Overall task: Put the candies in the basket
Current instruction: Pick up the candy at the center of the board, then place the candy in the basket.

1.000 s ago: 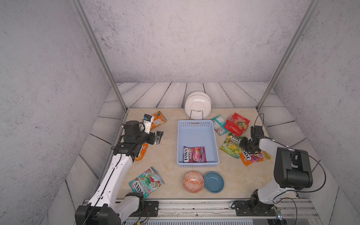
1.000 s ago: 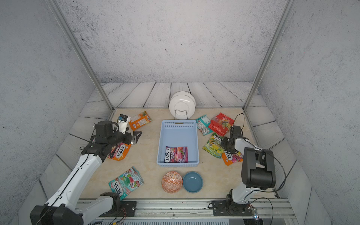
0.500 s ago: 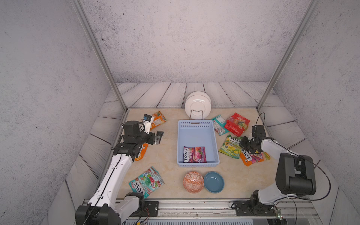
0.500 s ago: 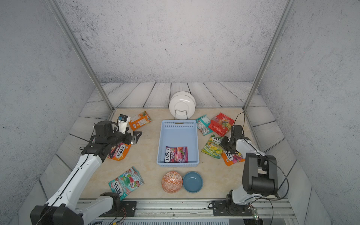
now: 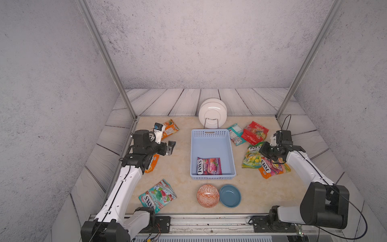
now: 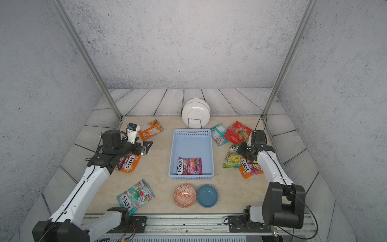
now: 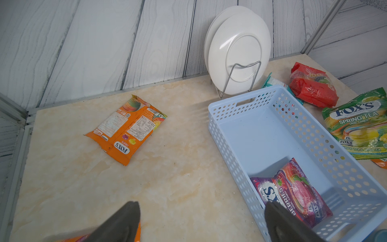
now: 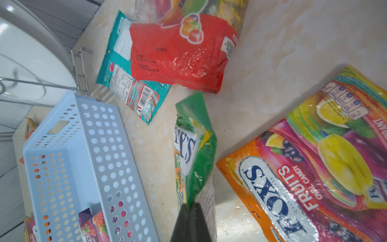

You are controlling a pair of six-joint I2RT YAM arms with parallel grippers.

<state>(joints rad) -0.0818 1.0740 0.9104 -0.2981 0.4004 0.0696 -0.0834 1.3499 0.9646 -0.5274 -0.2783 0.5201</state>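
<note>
- Light blue basket [image 5: 210, 132] sits mid-table. Clock directions are read from it in a top view, with 12 toward the back wall.
- Purple bag [image 5: 209, 166] lies flat inside, at the 6 o'clock end.
- Your right claw [image 8: 192, 207] is at 3 o'clock, pinched tight on one edge of the green bag [image 8: 195, 146]. The bag is creased and hangs down from the pinch; can't tell if it is clear of the tabletop [image 5: 180, 167].
- Orange fruits bag [image 5: 272, 168] is at 4 o'clock, just beside the green one and partly under your right arm.
- Red bag [image 5: 254, 133] is at 2 o'clock, overlapping the back teal bag [image 5: 235, 134] at 1 o'clock.
- Your left claw [image 7: 201, 203] is at 9 o'clock, spread wide and holding nothing, over the tabletop.
- Far orange bag [image 5: 170, 128] is at 10 o'clock, print side down.
- Near orange bag [image 6: 127, 163] is at 8 o'clock, partly under your left arm.
- Front teal bag [image 5: 157, 196] is at 7 o'clock.
- Patterned orange bowl [image 5: 208, 196] and blue bowl [image 5: 230, 196] sit side by side at 6 o'clock.
- White plates [image 5: 212, 113] stand upright in a wire rack at 12 o'clock.
</note>
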